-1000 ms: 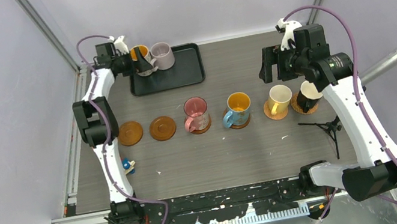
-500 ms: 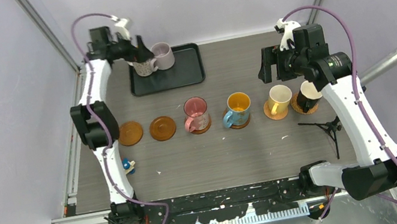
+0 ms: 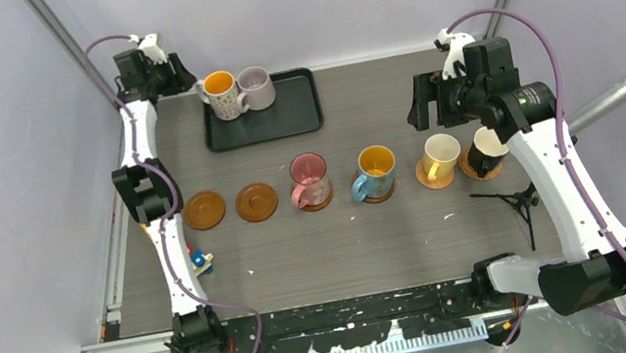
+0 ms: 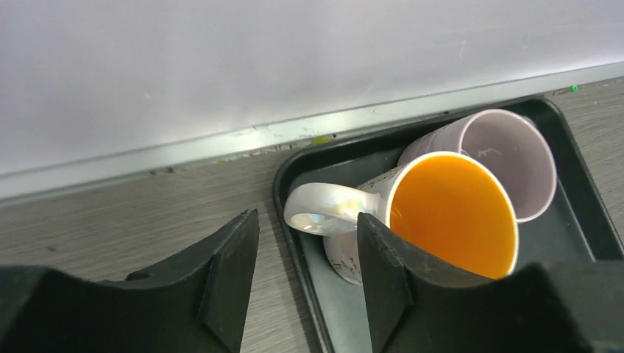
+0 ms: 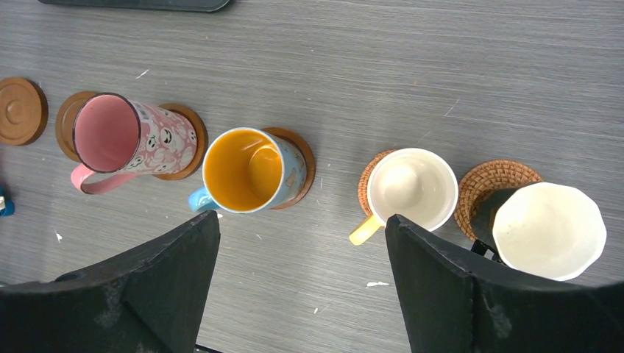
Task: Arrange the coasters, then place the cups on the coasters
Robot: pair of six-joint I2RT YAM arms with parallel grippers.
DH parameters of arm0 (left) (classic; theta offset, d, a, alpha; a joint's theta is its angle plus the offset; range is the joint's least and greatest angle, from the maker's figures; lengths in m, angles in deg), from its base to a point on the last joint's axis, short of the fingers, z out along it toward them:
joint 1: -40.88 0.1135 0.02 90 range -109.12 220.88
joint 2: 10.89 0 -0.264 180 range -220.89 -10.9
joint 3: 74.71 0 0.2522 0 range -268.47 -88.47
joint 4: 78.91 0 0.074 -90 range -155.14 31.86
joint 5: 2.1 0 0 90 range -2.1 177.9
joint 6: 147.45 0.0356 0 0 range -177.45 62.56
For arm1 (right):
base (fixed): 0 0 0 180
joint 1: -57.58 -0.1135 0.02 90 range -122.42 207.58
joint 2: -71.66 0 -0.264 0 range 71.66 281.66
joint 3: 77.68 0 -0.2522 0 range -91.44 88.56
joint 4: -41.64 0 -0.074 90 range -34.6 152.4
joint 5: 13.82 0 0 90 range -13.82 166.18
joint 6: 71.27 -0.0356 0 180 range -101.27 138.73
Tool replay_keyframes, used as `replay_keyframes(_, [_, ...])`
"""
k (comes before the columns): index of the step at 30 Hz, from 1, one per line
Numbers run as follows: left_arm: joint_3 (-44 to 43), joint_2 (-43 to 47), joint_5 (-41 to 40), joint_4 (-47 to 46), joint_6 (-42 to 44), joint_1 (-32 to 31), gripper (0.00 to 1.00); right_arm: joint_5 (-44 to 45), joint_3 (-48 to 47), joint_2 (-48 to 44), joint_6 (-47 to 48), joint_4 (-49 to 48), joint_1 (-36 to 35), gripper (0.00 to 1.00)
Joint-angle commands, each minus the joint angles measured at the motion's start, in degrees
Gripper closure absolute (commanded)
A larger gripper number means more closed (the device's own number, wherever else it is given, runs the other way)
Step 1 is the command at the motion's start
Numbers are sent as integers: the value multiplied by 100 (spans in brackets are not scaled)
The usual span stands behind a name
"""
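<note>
Finding four cups seated along the near row, each on its own disc: pink cup (image 3: 308, 177), blue cup (image 3: 375, 169), cream cup (image 3: 440, 155), black cup (image 3: 487, 150). Leaving two bare coasters (image 3: 204, 210) at the row's left end, waiting for the last two cups. Hovering the right gripper (image 5: 302, 220) above that row, jaws spread wide, gripping nothing.

Backing the left gripper (image 4: 307, 219) off into the far-left corner, away from the white cup (image 3: 221, 96) straddled a second ago. Narrowing its jaws to a half gap, pinching nothing. Leaving that cup upright on the tray (image 3: 289, 115), touching the lilac cup (image 3: 256, 87), handle pointing toward the gripper. Judging this an abandoned grasp, so needing a fresh approach before either cup reaches a coaster.

Noting turned brown wood with concentric rings on the bare discs, and woven fibre under cream and black. Seeing glazed ceramic throughout, round-walled with loop handles: pink printed with small faces, white pearly outside and orange inside. Showing a smooth black tray, shallow-rimmed and round-cornered, on a grey wood-grain table (image 3: 395, 230).
</note>
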Motion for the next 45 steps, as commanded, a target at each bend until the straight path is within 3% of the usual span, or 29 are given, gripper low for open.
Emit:
replay_keyframes(1, [-408,-181,-279,-484,-454,-99,47,-66,-51,-2,-43,-162,77,13])
replay_keyframes(18, [-226,-304,163,-412,-536,-219,51,-101,-112,81,-31,-158,172,14])
replay_keyframes(25, [1237,481,465,-639,-332,-378,57,-101,-80,10,-33,-160,192,14])
replay_keyframes(34, [2462,1372,830,-891,-261,-703,60,-115,82,-137,-63,-196,213,14])
replay_keyframes(42, [2909,1778,1070,-537,356,-1334,59,-182,163,-190,-133,-252,217,14])
replay_keyframes(43, [2893,1822,1153,-442,534,-1370,57,-178,175,-197,-133,-252,226,14])
replay_keyframes(45, [2620,1828,1450,45,1006,-1370,44,-192,175,-222,-133,-240,219,14])
